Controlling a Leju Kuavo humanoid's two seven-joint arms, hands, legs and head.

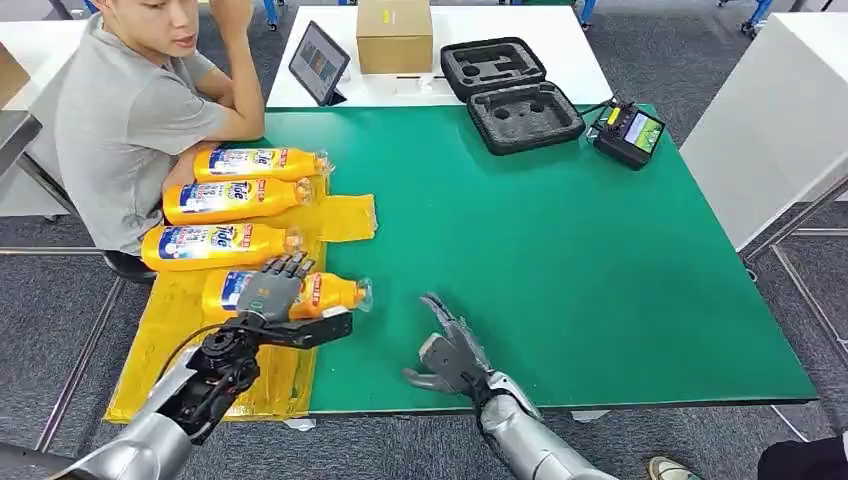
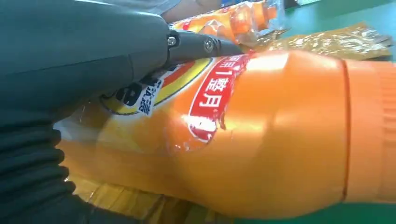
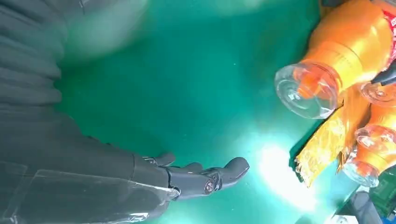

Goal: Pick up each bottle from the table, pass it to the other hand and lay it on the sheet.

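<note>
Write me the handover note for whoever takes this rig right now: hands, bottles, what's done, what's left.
Left hand: open just above the fourth bottle, which lies at the yellow sheet's near end; let go.
Right hand: open, holds nothing, over the green mat.
Three bottles already lie side by side on the sheet, further back.
No bottle shows on the mat.
Left: draw the hand back.
A person sits at the table's far left corner.

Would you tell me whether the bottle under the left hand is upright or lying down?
Lying down: the bottle rests sideways on the yellow sheet.
</note>
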